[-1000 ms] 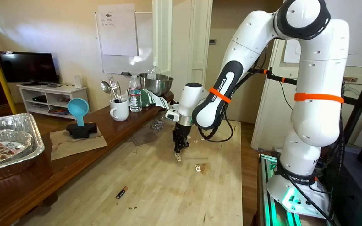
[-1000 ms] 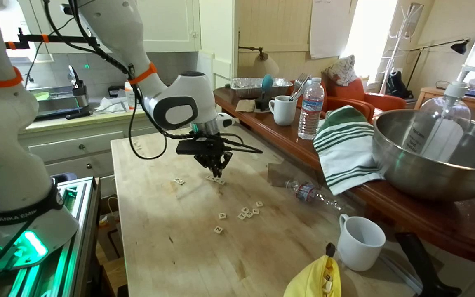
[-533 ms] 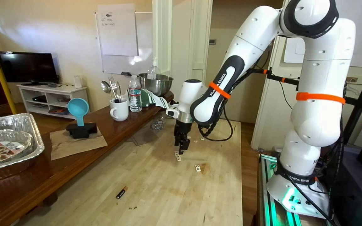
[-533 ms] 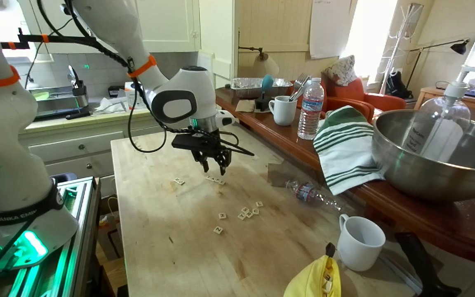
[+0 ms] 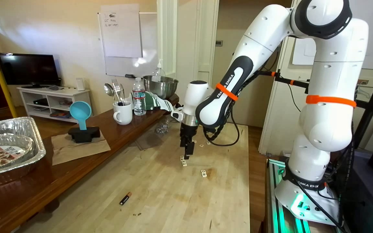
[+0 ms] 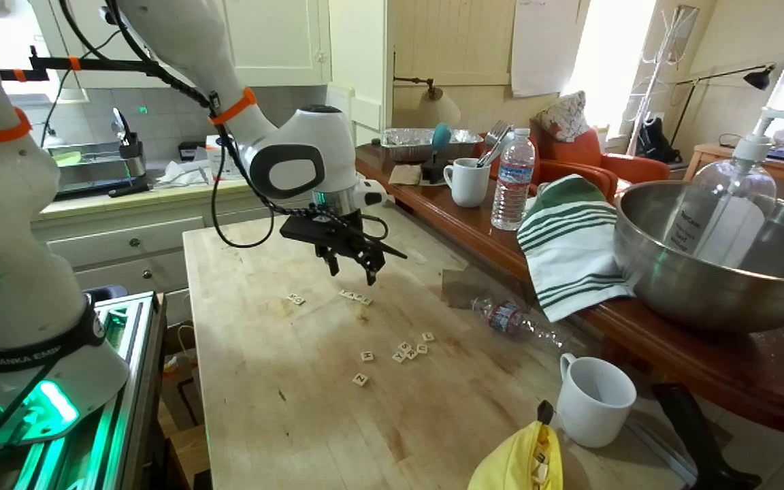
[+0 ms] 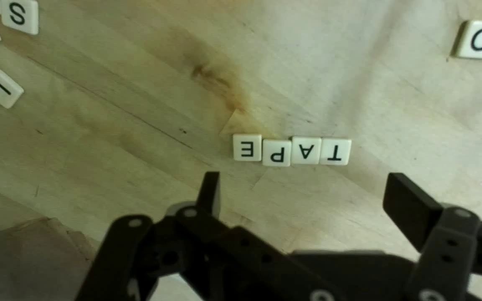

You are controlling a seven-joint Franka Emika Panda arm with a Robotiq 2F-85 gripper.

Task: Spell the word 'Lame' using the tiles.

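Observation:
Pale lettered tiles lie flat on the wooden table. In the wrist view a row of them holds the E tile (image 7: 247, 147), P tile (image 7: 276, 153), A tile (image 7: 306, 150) and T tile (image 7: 336, 151), upside down, reading TAPE from the right; P sits slightly off line. An O tile (image 7: 480, 39) touches another tile cut by the right edge. At the left lie an S tile (image 7: 20, 16) and what looks like an L tile (image 7: 3, 88). My gripper (image 7: 303, 175) is open and bare, raised above the table close to the row (image 6: 355, 297).
More loose tiles, including a Z or N tile (image 6: 360, 379), lie mid-table. A battery (image 5: 125, 198) rests on the table. Toward the ledge are a crumpled plastic bottle (image 6: 514, 323), a white mug (image 6: 596, 399) and a yellow pouch (image 6: 521, 459). A brown ledge (image 5: 118, 142) borders the table.
The fingers, close together down at the row a second ago, have spread wide. The gripper has lifted off the row, which lies uncovered in an exterior view; the tiles look unmoved.

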